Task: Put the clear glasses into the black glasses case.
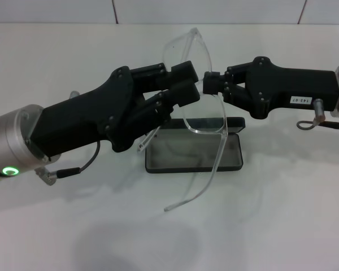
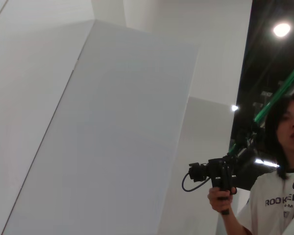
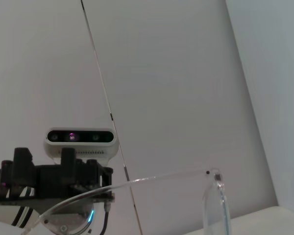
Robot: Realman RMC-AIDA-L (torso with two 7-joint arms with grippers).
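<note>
Above the open black glasses case (image 1: 193, 153), only the right pincer grips the clear glasses (image 1: 203, 113): left pincer (image 1: 187, 84) at 9 o'clock, right pincer (image 1: 210, 84) at 3 o'clock.

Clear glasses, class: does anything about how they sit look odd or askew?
Yes. The clear glasses hang tilted in the air between the left claw and right claw, one arm dangling open over the black glasses case, not folded.
</note>
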